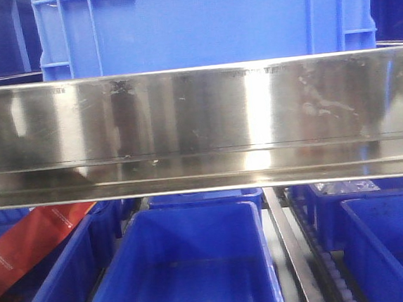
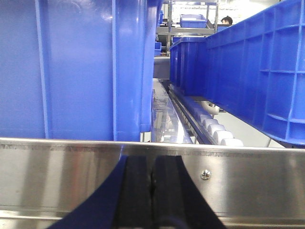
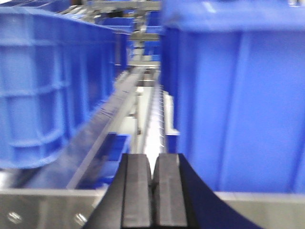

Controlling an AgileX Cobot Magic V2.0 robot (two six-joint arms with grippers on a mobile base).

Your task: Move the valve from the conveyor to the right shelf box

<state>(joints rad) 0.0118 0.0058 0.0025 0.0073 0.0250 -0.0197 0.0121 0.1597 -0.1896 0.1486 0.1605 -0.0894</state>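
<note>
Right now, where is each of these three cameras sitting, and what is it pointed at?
Front view: on the robot's body, facing a steel shelf rail with blue bins below; no robot parts show.
Left wrist view: behind the left hand, fingers closed, facing the rail and a blue crate.
Right wrist view: behind the right hand, closed, looking between crates; blurred.
All show the steel rail and blue crates.

Rail (image 1: pixel 198 109) brushed shiny metal; bins (image 1: pixel 190 265) smooth blue plastic; pincer pads (image 2: pixel 138 191) matt blk.

The right wrist view is motion-blurred throughout, and a steel rail (image 1: pixel 198 116) hides the blue crate's (image 1: pixel 204 23) lower part.
</note>
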